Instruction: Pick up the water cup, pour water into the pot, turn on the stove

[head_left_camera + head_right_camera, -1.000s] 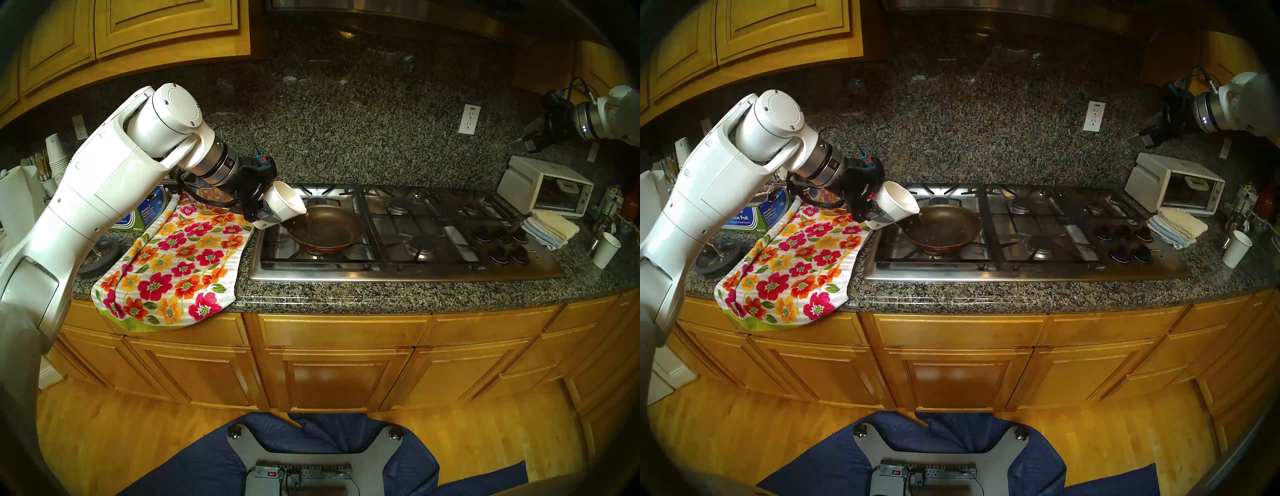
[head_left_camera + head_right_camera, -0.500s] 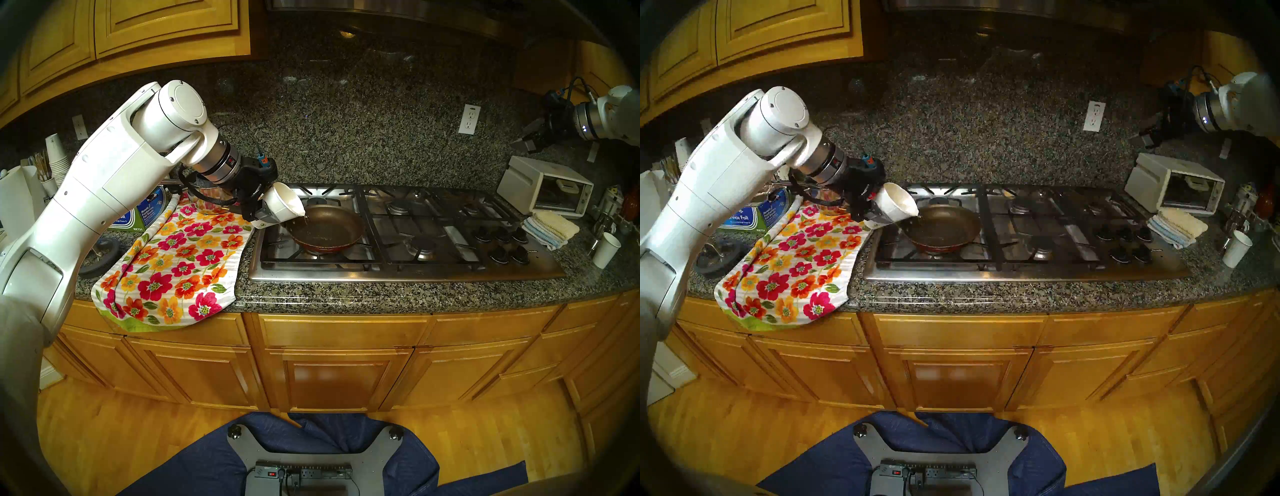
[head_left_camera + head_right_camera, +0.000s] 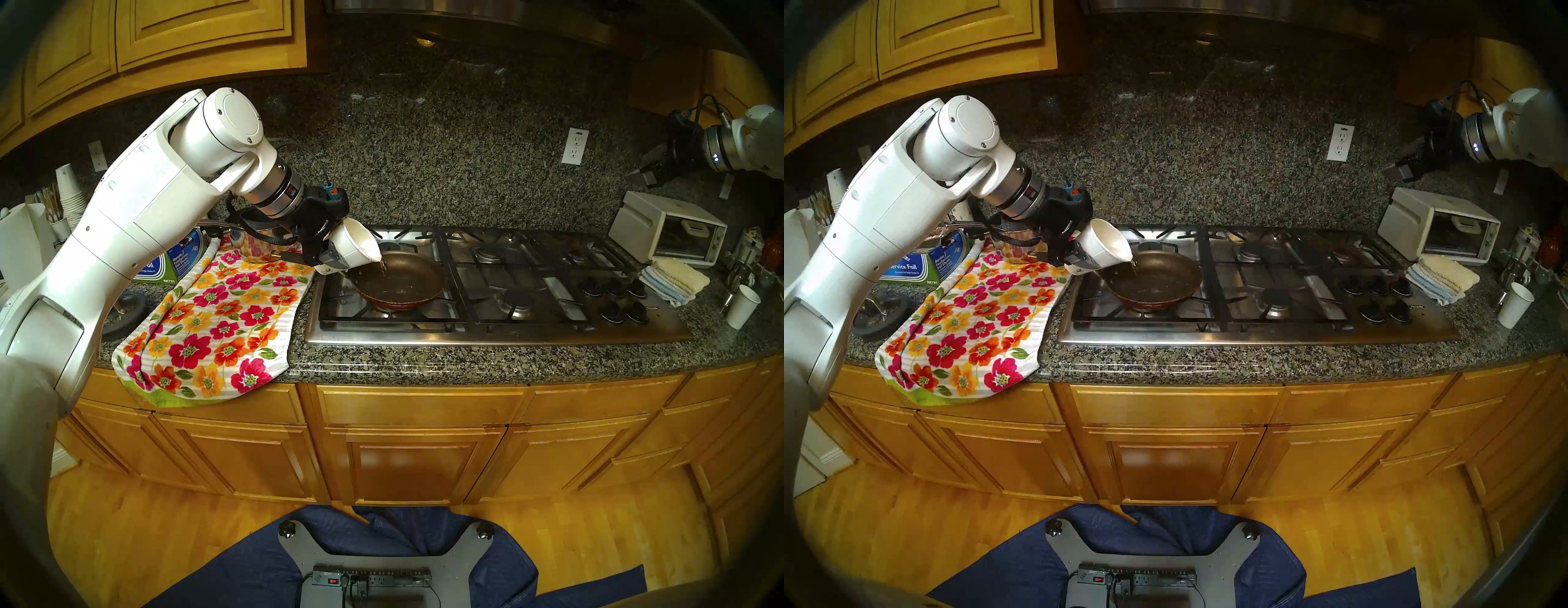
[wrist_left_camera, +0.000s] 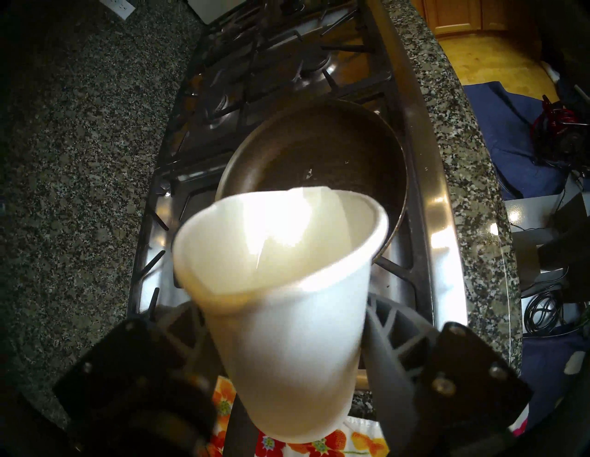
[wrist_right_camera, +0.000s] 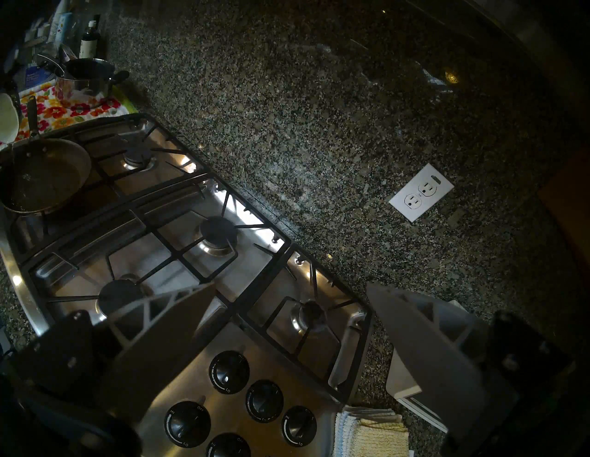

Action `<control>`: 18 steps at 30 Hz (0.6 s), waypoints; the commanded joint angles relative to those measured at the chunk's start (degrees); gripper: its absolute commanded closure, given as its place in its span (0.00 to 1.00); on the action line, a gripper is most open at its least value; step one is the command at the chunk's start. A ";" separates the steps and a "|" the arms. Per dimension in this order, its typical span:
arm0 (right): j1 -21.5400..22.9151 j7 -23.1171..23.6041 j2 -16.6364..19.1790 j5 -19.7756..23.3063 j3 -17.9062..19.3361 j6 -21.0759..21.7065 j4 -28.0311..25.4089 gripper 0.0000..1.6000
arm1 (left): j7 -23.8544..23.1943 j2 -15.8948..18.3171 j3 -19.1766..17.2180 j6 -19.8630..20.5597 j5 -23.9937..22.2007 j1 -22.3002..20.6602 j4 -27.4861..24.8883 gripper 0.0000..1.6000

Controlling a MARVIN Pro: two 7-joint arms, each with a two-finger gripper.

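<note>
Counter: speckled dark granite worktop (image 3: 424, 361) under wooden cabinets, carrying everything listed.
Stove: stainless gas cooktop (image 3: 500, 331) with black grates; its five black knobs (image 5: 228, 371) sit at its right end.
Pot: shallow frying pan (image 3: 420, 271), bronze-brown inside and reddish outside, on the front-left burner; a thin pool of water glints on its floor, and its grey handle (image 5: 32, 118) points back toward the towel.
Water cup: white paper cup (image 3: 354, 246) tipped steeply, mouth over the pan's left rim; a thin stream of water (image 3: 383, 266) falls from its lip into the pan, and some water lies inside along its lower wall (image 4: 277, 252).
Left gripper: (image 4: 287, 367) fingers pinch the cup's lower half from both sides.
Right gripper: (image 5: 289, 287) fingers spread wide, holding nothing, hovering above the stove's right end.
Saucepan: steel (image 5: 84, 79), on the floral towel (image 3: 212, 322) left of the stove; contents cannot be told.
Plain cup: white paper (image 3: 742, 305), upright right of the stove; inside hidden.
Toaster oven: white (image 3: 666, 229), back right.
</note>
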 commanded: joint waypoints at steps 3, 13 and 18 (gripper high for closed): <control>1.82 -0.15 -0.40 0.31 0.01 -0.07 1.54 0.00 | -0.80 -1.61 -1.05 -0.64 0.64 -4.50 1.59 0.53; 1.82 -0.16 -0.40 0.31 0.00 -0.08 1.53 0.00 | -1.40 -3.22 -0.82 -2.19 2.08 -5.69 4.01 0.53; 1.82 -0.16 -0.40 0.30 0.01 -0.08 1.53 0.00 | -2.10 -3.75 -0.70 -3.16 2.85 -6.07 4.62 0.53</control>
